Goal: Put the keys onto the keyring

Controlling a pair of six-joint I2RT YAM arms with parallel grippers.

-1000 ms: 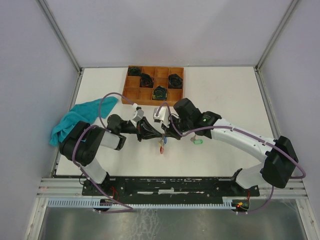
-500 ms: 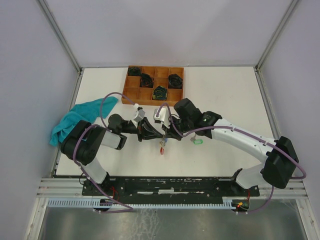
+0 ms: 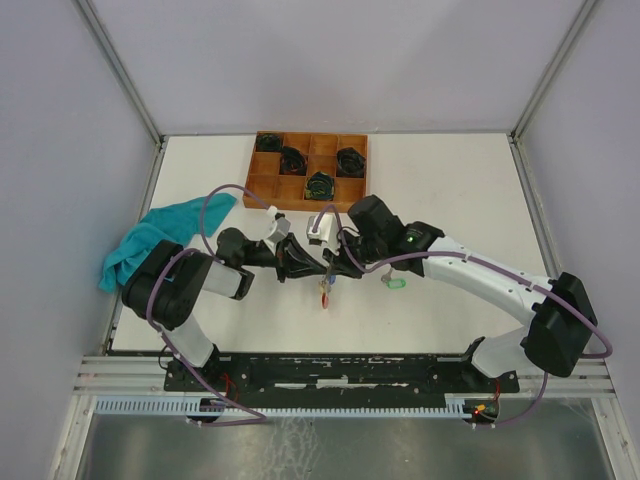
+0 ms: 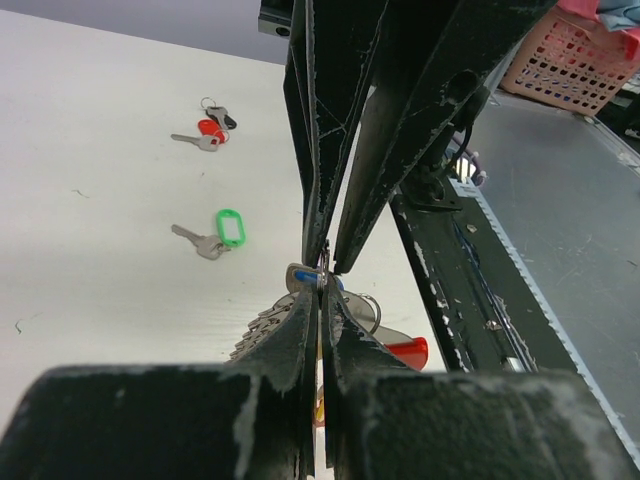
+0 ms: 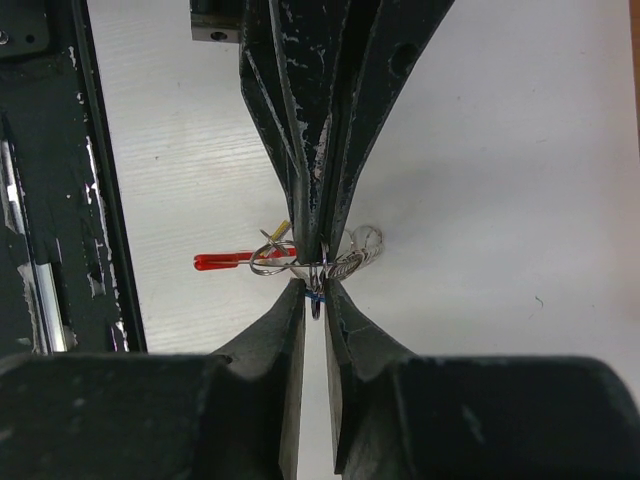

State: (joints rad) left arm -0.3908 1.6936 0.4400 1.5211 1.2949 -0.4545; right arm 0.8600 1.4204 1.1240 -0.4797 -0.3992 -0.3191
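Note:
My left gripper (image 3: 312, 266) and right gripper (image 3: 332, 266) meet tip to tip above the middle of the table. The left gripper (image 4: 322, 292) is shut on the silver keyring (image 5: 318, 264), from which a bunch with a red tag (image 5: 228, 262) and a yellow tag (image 5: 281, 233) hangs. The right gripper (image 5: 314, 292) is slightly open around the ring end of the blue-tagged key (image 4: 304, 276), pressed against the keyring. A green-tagged key (image 3: 395, 283) lies on the table to the right; it also shows in the left wrist view (image 4: 224, 229).
A wooden compartment tray (image 3: 258, 185) with black coiled bundles (image 3: 320, 183) stands at the back. A teal cloth (image 3: 150, 240) lies at the left edge. A small red and black key bunch (image 4: 210, 124) lies farther off on the table.

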